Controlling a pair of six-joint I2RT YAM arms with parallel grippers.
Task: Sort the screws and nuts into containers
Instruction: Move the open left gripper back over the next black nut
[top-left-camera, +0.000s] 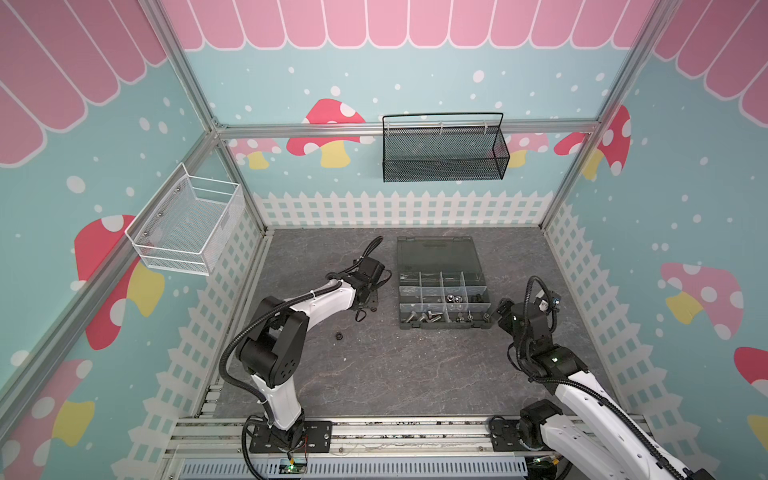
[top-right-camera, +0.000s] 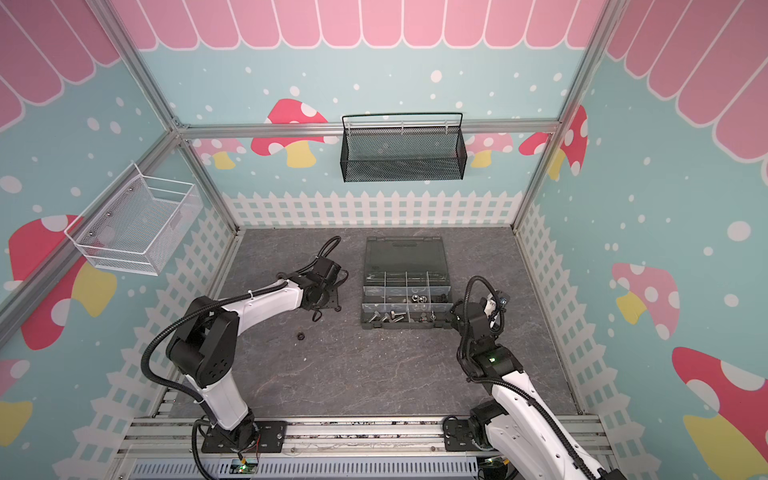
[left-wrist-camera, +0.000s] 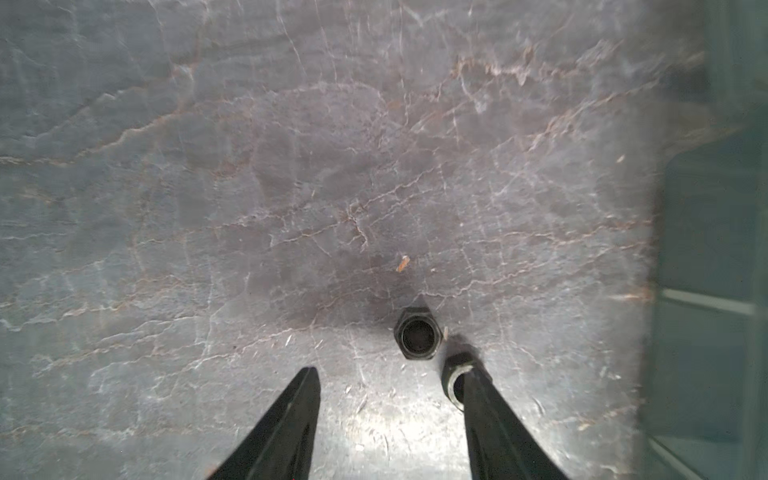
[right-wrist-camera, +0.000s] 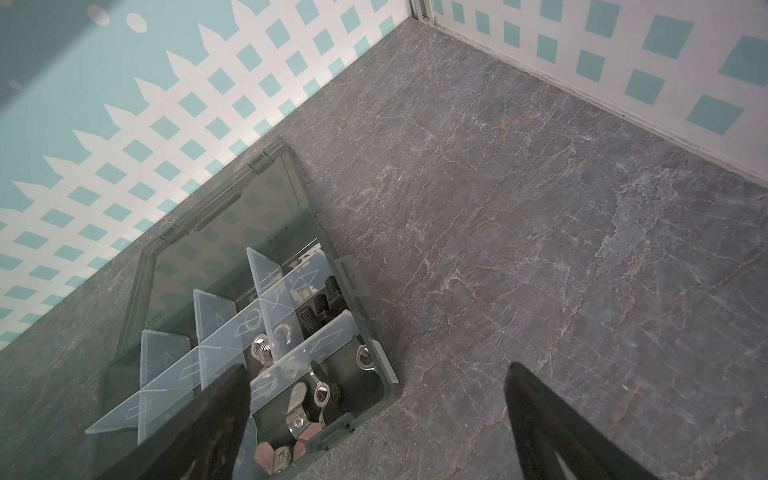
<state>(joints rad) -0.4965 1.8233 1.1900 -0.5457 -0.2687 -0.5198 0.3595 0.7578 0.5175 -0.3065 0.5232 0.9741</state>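
My left gripper (left-wrist-camera: 390, 370) points down at the table left of the containers (top-left-camera: 442, 326), jaws open with nothing between them. One black nut (left-wrist-camera: 417, 334) lies flat just beyond the fingertips. A second black nut (left-wrist-camera: 451, 374) lies flat, partly hidden by one fingertip (left-wrist-camera: 473, 386). In both top views another black nut (top-left-camera: 338, 335) (top-right-camera: 299, 334) lies on the table nearer the front. The compartments hold silver screws (top-left-camera: 424, 318), silver nuts (right-wrist-camera: 262, 347) and black screws (right-wrist-camera: 320, 311). My right gripper (right-wrist-camera: 376, 370) hangs wide open and empty over the box's right front corner (right-wrist-camera: 390, 382).
The box's lid (top-left-camera: 436, 253) lies open flat behind the compartments. A black mesh basket (top-left-camera: 444, 149) hangs on the back wall and a white wire basket (top-left-camera: 187, 228) on the left wall. The box's side (left-wrist-camera: 715, 249) is close to the left gripper.
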